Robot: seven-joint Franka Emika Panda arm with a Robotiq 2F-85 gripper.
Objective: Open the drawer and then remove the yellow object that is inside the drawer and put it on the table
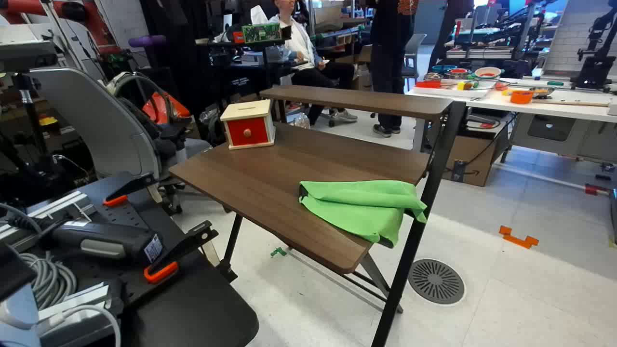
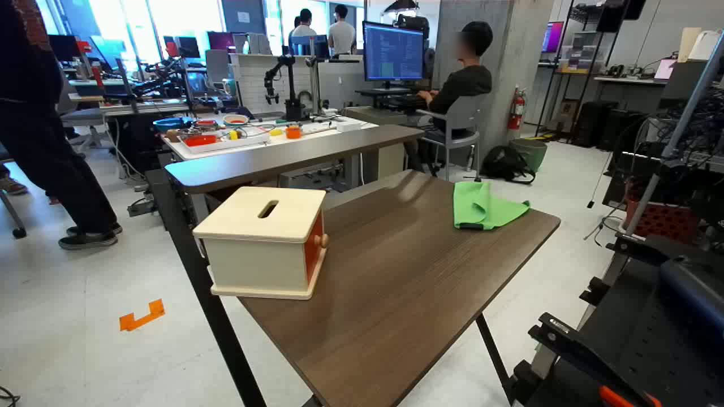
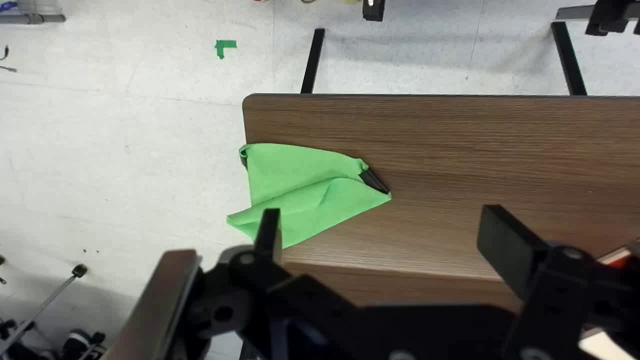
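Note:
The drawer [image 1: 241,132] is a red front with a round wooden knob in a small cream wooden box. It is shut. The box stands at the far left corner of the brown table [image 1: 289,166] in an exterior view, and the drawer [image 2: 312,257] also shows edge-on in an exterior view [image 2: 254,265]. In the wrist view only a sliver of the box [image 3: 597,345] shows at the lower right, mostly hidden by a finger. The yellow object is out of view. My gripper [image 3: 382,215] is open and empty above the table, left of the box in the wrist view; one exterior view does not show it.
A green cloth [image 1: 361,205] lies rumpled over the table's other end, partly past its edge. A raised shelf [image 1: 352,101] runs along the table's back. A black table [image 1: 193,289] with clamps and cables stands close by. A cluttered white table [image 2: 317,133] stands beyond the shelf.

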